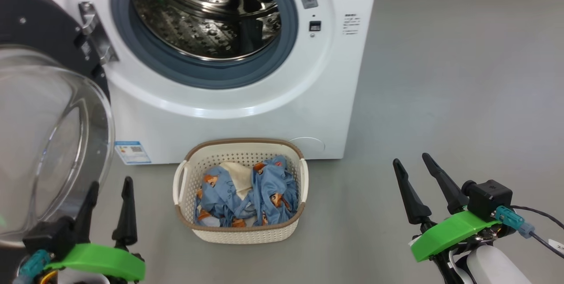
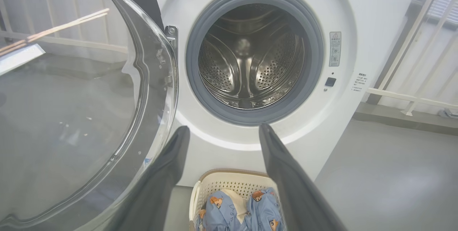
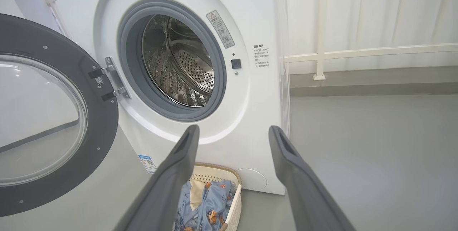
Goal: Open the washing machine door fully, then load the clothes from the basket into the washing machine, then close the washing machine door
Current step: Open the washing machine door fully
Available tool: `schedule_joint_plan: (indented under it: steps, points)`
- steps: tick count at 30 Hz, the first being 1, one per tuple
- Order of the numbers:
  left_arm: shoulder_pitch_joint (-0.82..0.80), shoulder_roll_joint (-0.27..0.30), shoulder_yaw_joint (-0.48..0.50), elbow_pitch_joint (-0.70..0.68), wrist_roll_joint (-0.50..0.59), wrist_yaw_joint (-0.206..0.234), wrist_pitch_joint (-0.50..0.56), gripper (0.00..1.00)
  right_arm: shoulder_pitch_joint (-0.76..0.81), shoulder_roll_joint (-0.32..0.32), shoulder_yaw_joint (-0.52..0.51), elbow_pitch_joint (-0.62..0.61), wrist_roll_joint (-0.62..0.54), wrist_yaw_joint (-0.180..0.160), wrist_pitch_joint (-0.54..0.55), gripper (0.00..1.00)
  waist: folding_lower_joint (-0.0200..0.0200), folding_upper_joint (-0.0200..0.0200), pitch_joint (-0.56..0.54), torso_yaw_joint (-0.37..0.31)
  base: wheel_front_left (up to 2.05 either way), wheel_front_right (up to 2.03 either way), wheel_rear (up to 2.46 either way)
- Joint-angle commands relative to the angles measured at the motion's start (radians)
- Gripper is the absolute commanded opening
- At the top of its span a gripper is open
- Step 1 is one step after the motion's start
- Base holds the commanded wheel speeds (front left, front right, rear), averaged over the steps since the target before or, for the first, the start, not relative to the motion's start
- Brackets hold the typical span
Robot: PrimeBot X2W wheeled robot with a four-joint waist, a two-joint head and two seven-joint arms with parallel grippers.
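Grey floor [image 1: 440, 77] | one basket [image 1: 240, 235] | one door [image 1: 39, 24] open | left pincer [image 1: 111, 182], right pincer [image 1: 411, 159]: apart

The washing machine [image 1: 246, 112] is white, with a grey seal [image 1: 288, 42] and a shiny steel drum [image 1: 198, 24] dotted with holes. Its door [image 3: 103, 123] has a black rim around clear glass. The cream basket [image 1: 240, 233] has a brown rim; the clothes [image 1: 269, 187] are light blue with orange-brown figures.
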Motion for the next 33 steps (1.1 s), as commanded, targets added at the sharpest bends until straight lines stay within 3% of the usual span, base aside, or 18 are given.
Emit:
schedule_joint_plan:
  steps: [1, 16, 33]
  points:
    - [0.004, 0.022, 0.030, -0.025, 0.011, 0.006, -0.010, 1.00, -0.008, -0.013, 0.021, -0.024, -0.005, 0.006, -0.009, 1.00, 0.0000, 0.0000, -0.019, -0.037, 0.00, 0.00, 0.00]
    - [0.056, 0.000, 0.015, -0.032, 0.051, 0.016, -0.029, 1.00, -0.013, -0.046, 0.027, -0.026, 0.007, 0.006, -0.009, 1.00, 0.0000, 0.0000, -0.037, -0.106, 0.00, 0.00, 0.00]
    - [0.059, -0.014, 0.034, -0.033, 0.075, 0.012, -0.032, 1.00, -0.004, -0.049, 0.011, -0.035, 0.003, 0.006, -0.009, 1.00, 0.0000, 0.0000, -0.038, -0.096, 0.00, 0.00, 0.00]
